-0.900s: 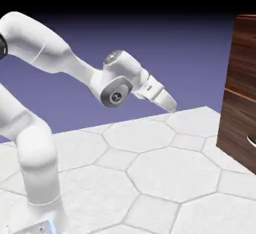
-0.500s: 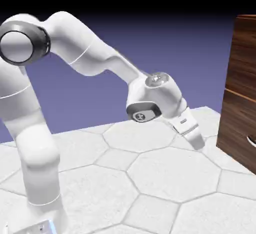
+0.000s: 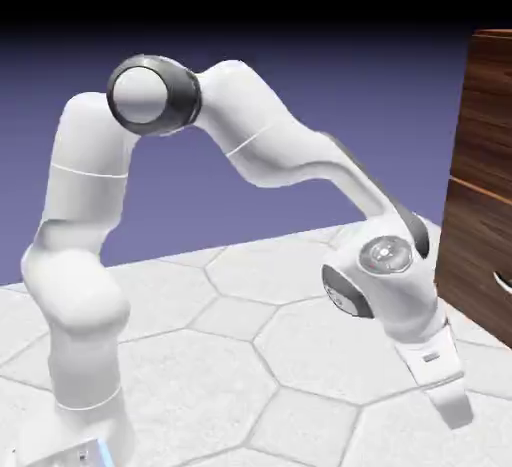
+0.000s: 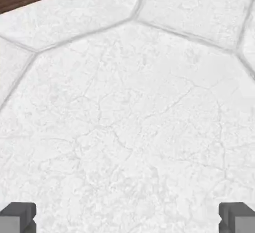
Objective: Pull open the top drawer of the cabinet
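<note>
Dark brown wood-grain cabinet (image 3: 482, 175), upright at the exterior view's right edge.

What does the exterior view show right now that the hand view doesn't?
Only the exterior view: the arm, the backdrop and the curved silver handle on the cabinet.
Only the hand view: the gap between the two grey finger tips, wide open with nothing between them.
Both: the pale tiled floor and some of the cabinet's dark brown wood.
</note>
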